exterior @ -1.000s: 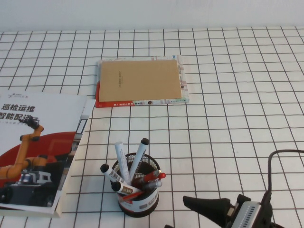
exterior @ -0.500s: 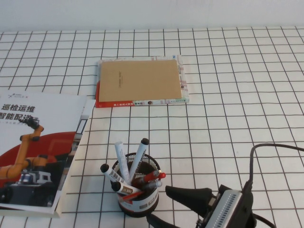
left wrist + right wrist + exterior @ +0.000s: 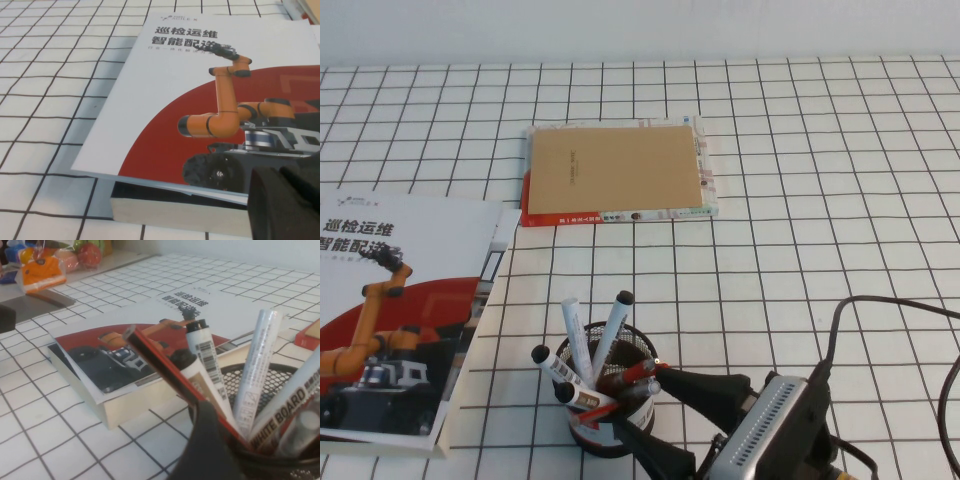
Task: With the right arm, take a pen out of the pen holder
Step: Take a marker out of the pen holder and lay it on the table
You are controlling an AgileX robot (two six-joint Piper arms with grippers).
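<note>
Claw wide open to fit a pen (image 3: 638,372), the right gripper (image 3: 646,405) sits at 4 o'clock of the pen holder (image 3: 605,437) at the table's (image 3: 800,250) 6 o'clock; the left gripper (image 3: 285,200) rests over the book (image 3: 200,90).

Gridded table (image 3: 820,180), pen holder (image 3: 617,436), robot manual (image 3: 410,250), brown book (image 3: 615,170)

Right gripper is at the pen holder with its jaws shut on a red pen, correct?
No. The right gripper is at the pen holder, but its jaws stand open and grip nothing, as the high view shows. The left gripper hangs over the robot book near its corner, seen only in the left wrist view.
</note>
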